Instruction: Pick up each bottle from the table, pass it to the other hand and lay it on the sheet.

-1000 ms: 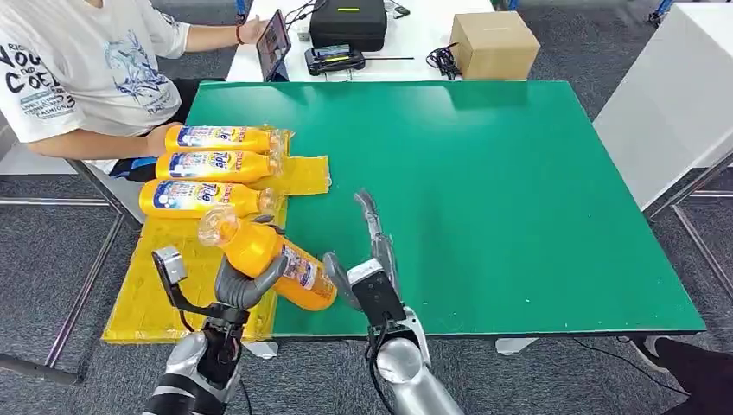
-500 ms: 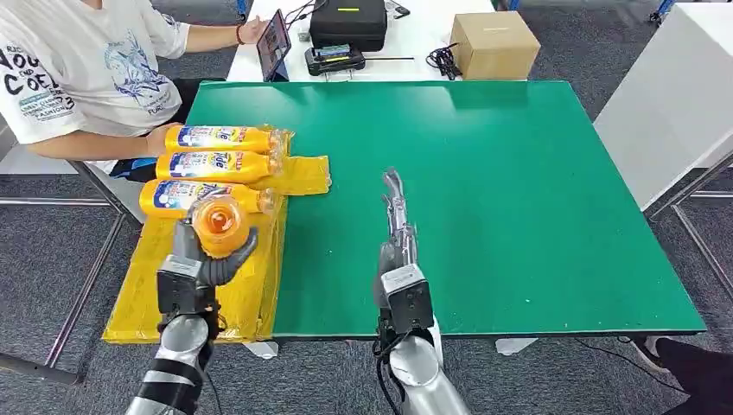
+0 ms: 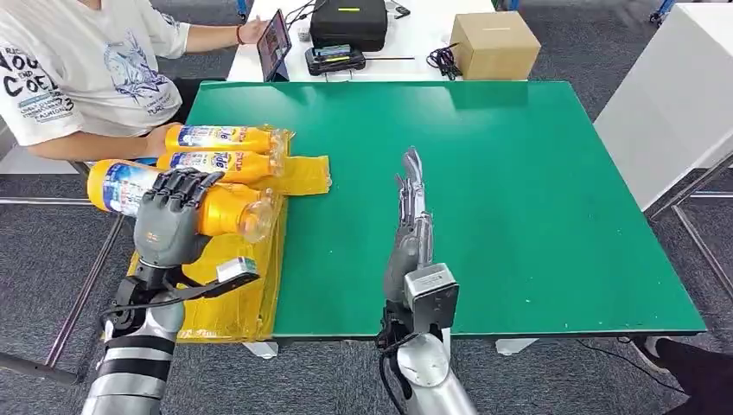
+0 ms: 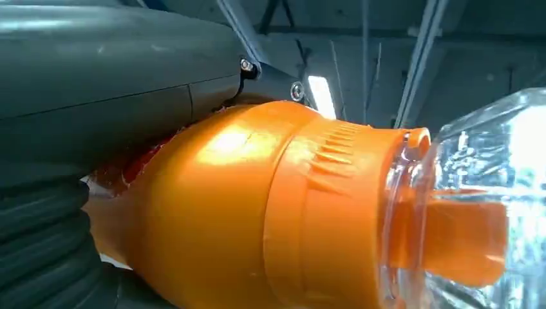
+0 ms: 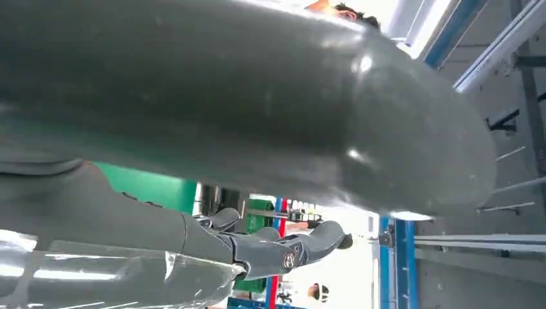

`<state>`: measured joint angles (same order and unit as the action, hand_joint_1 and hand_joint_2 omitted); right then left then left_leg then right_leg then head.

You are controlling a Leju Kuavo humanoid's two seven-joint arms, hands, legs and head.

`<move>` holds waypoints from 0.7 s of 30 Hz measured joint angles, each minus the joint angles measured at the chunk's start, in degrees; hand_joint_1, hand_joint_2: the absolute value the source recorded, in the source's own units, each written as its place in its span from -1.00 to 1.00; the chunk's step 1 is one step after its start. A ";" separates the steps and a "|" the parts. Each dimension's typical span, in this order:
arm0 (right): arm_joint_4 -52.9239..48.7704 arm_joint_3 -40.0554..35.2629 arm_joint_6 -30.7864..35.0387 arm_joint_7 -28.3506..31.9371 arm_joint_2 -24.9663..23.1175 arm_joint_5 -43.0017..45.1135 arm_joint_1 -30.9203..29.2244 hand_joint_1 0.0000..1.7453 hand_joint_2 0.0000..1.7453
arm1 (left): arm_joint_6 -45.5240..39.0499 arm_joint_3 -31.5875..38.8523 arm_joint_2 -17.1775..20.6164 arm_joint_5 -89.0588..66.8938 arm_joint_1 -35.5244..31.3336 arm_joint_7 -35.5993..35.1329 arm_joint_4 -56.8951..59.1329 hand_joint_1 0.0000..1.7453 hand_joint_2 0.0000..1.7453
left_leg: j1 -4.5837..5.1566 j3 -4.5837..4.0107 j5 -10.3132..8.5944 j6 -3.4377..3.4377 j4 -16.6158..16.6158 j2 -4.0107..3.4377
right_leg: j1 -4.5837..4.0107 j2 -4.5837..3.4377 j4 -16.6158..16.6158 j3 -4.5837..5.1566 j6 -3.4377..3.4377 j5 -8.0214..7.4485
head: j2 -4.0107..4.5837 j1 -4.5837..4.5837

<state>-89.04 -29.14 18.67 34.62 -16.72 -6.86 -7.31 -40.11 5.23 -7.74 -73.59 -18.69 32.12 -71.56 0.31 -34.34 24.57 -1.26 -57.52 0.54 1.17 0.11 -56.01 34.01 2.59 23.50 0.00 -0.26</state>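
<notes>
Held bottle: an orange plastic detergent bottle with a blue-and-white label and a clear cap (image 3: 186, 206), lying on its side in the left hand's grasp, cap end toward the green table; it sits above the far part of the yellow sheet, covering the nearest of the three bottles already there. Whether it touches the sheet cannot be told.
Close look: the left wrist view shows its ribbed orange neck collar (image 4: 322, 212) and the see-through cap.
Left hand: grey, many-fingered (image 3: 170, 226), fingers wrapped over the bottle's middle from above.
Right hand: grey (image 3: 413, 220), held edge-on above the green table top (image 3: 536, 199), fingers straight, close together and pointing away, holding nothing.
Count of bottles: four in all, one held and three matching orange bottles (image 3: 220, 150) lying side by side on the sheet.
Sheet: one crinkled yellow plastic sheet (image 3: 233, 298) draped over the table's left edge.
Bystander: one person in a white printed T-shirt (image 3: 78, 65) seated beside the bottles.
Background: one brown cardboard box (image 3: 494, 43).
</notes>
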 measured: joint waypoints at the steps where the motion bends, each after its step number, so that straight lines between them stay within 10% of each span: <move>1: -0.07 0.02 0.00 0.00 0.00 0.02 0.00 -1.00 -1.00 | 0.02 -0.35 0.24 -0.27 -0.14 -1.50 0.60 1.00 1.00 | 0.00 0.00 0.00 0.00 0.00 -0.03 | 0.00 -0.01 0.00 0.00 0.00 0.00 | 0.00 0.00; 21: -3.50 1.35 -1.77 -1.25 0.33 -0.59 1.68 -1.00 -1.00 | 14.43 -12.59 7.80 6.14 -1.44 -10.74 15.04 1.00 1.00 | 0.00 0.01 0.00 0.00 0.00 -0.04 | 0.00 -0.02 0.00 0.01 0.00 0.00 | 0.00 0.00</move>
<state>-92.54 -27.78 16.90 33.38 -16.39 -7.45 -5.63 -25.68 -7.37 0.06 -67.45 -20.14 21.38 -56.52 0.31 -34.34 24.57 -1.26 -57.52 0.51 1.17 0.09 -56.01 34.02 2.60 23.50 0.00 -0.26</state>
